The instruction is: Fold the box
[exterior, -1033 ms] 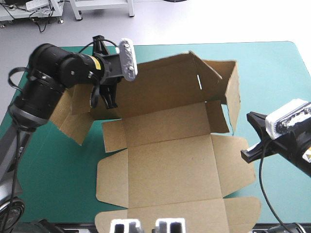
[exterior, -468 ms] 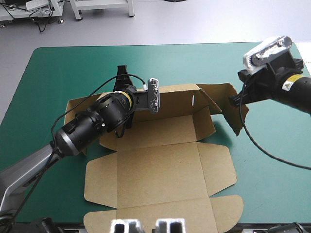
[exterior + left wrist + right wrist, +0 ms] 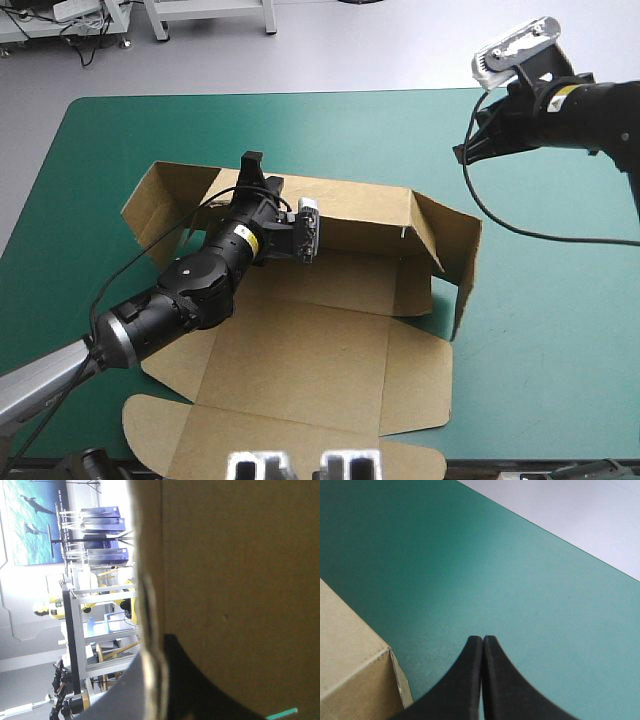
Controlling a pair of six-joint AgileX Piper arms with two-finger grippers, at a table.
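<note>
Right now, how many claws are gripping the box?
1. The left claw is shut on the box, at its far wall; the right claw is shut on nothing, over the teal-green cover.

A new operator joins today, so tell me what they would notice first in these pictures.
The brown box fills the middle of the teal-green table, its far and right walls raised. The left gripper reaches across it, fingers shut on the far wall's edge; the right gripper hangs shut near the table's far right corner, clear of the board.
</note>
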